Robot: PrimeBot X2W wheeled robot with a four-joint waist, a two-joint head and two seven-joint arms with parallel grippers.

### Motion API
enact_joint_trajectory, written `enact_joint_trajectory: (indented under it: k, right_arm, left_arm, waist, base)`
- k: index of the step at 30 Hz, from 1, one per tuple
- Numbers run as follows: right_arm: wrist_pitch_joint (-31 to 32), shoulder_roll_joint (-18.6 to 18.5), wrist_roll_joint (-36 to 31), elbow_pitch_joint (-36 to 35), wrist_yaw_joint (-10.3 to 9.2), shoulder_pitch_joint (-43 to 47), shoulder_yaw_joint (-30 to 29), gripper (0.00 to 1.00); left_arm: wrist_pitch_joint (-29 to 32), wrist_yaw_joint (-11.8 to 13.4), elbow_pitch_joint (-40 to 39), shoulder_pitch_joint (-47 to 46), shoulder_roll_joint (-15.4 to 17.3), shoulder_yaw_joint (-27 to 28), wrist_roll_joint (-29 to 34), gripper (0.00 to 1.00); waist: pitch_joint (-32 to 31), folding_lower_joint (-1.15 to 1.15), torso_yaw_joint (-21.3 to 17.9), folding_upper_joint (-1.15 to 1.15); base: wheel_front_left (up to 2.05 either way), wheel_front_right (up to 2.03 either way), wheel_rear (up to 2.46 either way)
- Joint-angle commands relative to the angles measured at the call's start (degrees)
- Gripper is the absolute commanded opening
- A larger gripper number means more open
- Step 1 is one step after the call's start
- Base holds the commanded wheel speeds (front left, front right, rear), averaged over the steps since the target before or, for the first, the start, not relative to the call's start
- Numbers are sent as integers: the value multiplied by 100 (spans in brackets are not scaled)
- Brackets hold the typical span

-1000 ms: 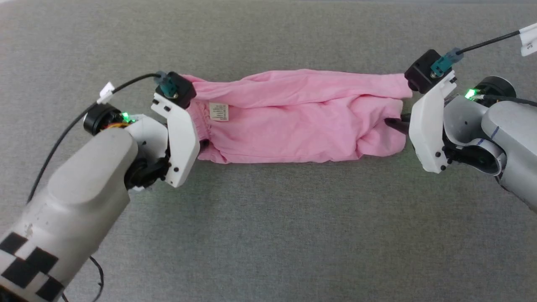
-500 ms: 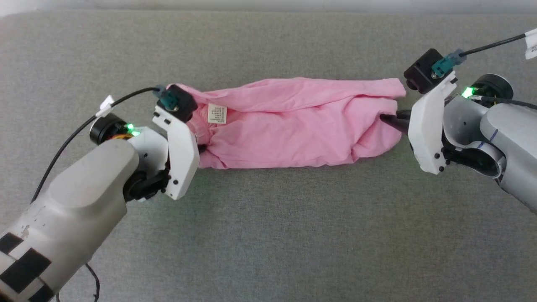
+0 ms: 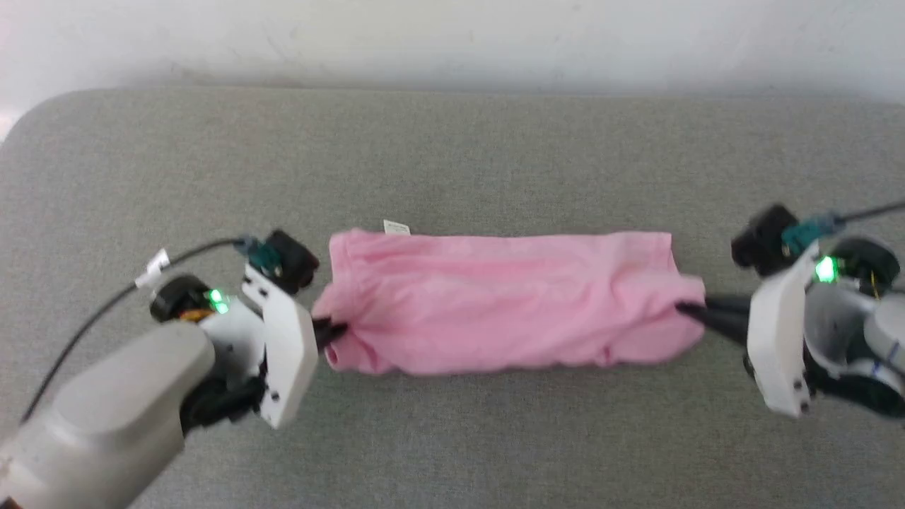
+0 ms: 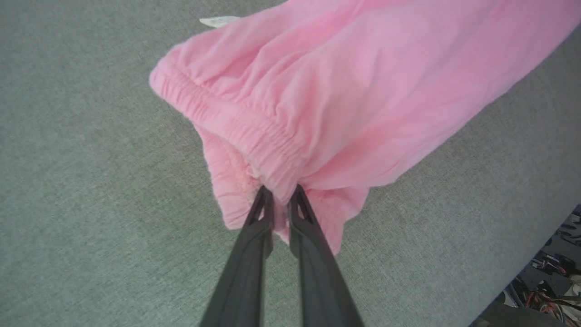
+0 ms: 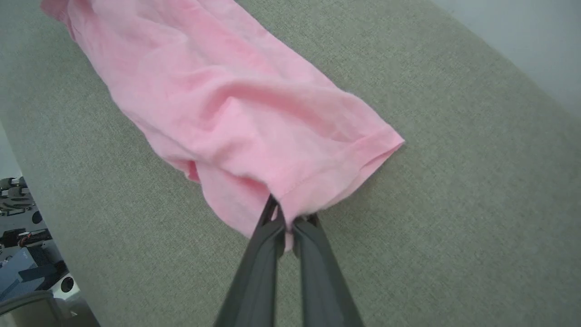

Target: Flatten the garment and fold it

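The pink garment point(image 3: 502, 304) is stretched sideways between my two grippers over the grey padded surface point(image 3: 452, 155). My left gripper point(image 3: 332, 331) is shut on the gathered elastic waistband point(image 4: 254, 136) at the garment's left end, its dark fingers point(image 4: 254, 240) pinching the fabric. My right gripper point(image 3: 687, 311) is shut on the hemmed edge point(image 5: 345, 168) at the garment's right end. A small white tag point(image 3: 396, 227) sticks out at the top left corner, seen too in the left wrist view as the tag point(image 4: 218, 20). The cloth hangs in a loose double layer with soft wrinkles.
The grey surface ends at a pale wall point(image 3: 452, 35) along the back, with a rounded corner at the far left. Beyond the surface's near edge lies clutter on the floor point(image 4: 549, 281) and dark equipment point(image 5: 22, 254). Bare grey surface surrounds the garment.
The head camera has tilted up, so the wall now shows. Both grippers have lifted and pulled the garment; its far layer has flipped over, the tag now at the far edge.
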Motion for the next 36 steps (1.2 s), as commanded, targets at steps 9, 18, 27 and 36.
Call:
enact_joint_trajectory:
  k: [9, 18, 27, 36]
  right_arm:
    - [-111, -373, 178, -212, -5, 1329, -38, 0]
    - [-89, 22, 21, 235, -5, 1914, -244, 83]
    - [75, -565, -454, -585, -5, 1885, -1099, 100]
    - [729, -931, -442, -989, -5, 1911, -2367, 100]
  left_arm:
    - [-295, 219, -263, 774, -7, -242, 36, 0]
    - [-711, 429, -3, 1108, -161, -207, 77, 100]
    - [-2368, 1630, -859, 1521, 412, 292, 739, 100]
    - [-3502, 3485, -1672, 1688, 508, 1335, 1764, 100]
  waist:
    - [-100, 1, -44, 0]
    - [-121, 1, -120, 0]
    - [-553, 1, -173, 0]
    - [-551, 1, 25, 0]
  base:
    - [0, 0, 0]
    - [0, 0, 0]
    - [0, 0, 0]
    - [0, 0, 0]
